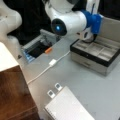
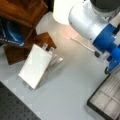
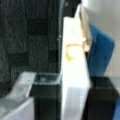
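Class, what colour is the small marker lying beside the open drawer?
Orange; the marker shows best in a front view.
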You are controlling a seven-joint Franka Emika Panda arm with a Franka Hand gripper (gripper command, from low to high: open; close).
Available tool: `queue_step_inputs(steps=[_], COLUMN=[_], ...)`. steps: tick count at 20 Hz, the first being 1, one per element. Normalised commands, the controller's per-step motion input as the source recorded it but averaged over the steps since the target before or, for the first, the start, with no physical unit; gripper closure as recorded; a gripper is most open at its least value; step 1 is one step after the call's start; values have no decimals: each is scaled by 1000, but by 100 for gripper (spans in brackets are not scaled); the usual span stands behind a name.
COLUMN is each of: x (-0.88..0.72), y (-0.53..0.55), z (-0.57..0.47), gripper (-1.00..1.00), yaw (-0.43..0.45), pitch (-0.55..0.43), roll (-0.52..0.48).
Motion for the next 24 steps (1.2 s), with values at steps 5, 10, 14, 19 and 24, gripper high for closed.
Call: queue_step_inputs(steps=[5,10,14,19,24], x=[47,81,118,141,115], y=[298,305,279,246,229], z=[187,123,70,15,2], gripper=[100,100,-100,-100,-100], yaw=[-104,-105,-100,-108,-109], pitch=[58,61,69,69,65], roll=[-74,-58,-42,-19,23])
